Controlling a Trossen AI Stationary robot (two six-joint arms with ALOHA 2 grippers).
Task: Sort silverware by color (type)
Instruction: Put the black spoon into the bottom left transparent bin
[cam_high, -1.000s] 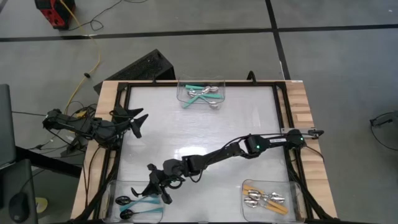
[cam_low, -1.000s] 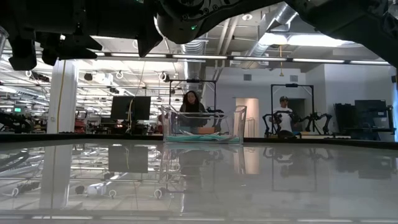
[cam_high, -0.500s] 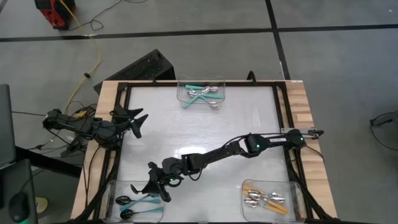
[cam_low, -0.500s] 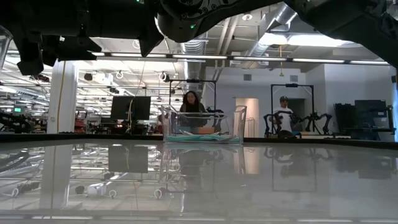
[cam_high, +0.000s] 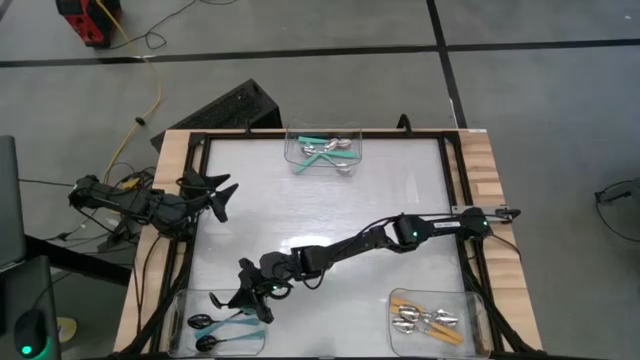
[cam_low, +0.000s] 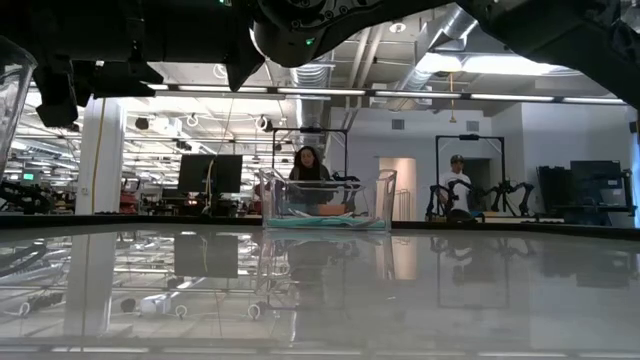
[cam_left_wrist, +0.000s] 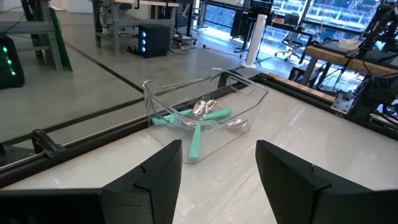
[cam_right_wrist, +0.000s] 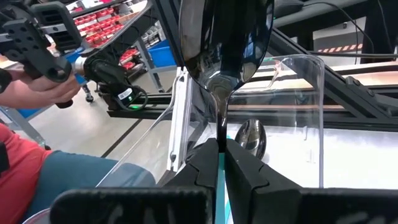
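Closest in, the right gripper (cam_right_wrist: 221, 163) is pinched on a black-bowled spoon (cam_right_wrist: 225, 43), gripping it at the neck so the bowl sticks up and the teal handle runs back between the fingers. It looks like it's mid-delivery.

The thing that matters: from above, the right gripper (cam_high: 252, 297) hangs right at the rim of the bin at the table's 7 o'clock corner (cam_high: 185, 296), and the drop spot is just off toward 8 o'clock from it. Two matching black-bowl spoons (cam_high: 205, 322) already lie in there, long axes roughly 3-to-9. So the held one probably goes in alongside them. The held spoon is already over the bin, past the near wall, so it has no edge left to clear.

Further out, the orange-handled spoons (cam_high: 428, 321) sit in a bin at 5 o'clock, well apart.

The left gripper (cam_left_wrist: 217, 168) is parked at the 9 o'clock edge, fingers spread, holding nothing.

Farthest, at 12 o'clock, a bin holds the silver-bowl teal spoons (cam_left_wrist: 205, 115). Tabletop between is bare, as far as I can see.
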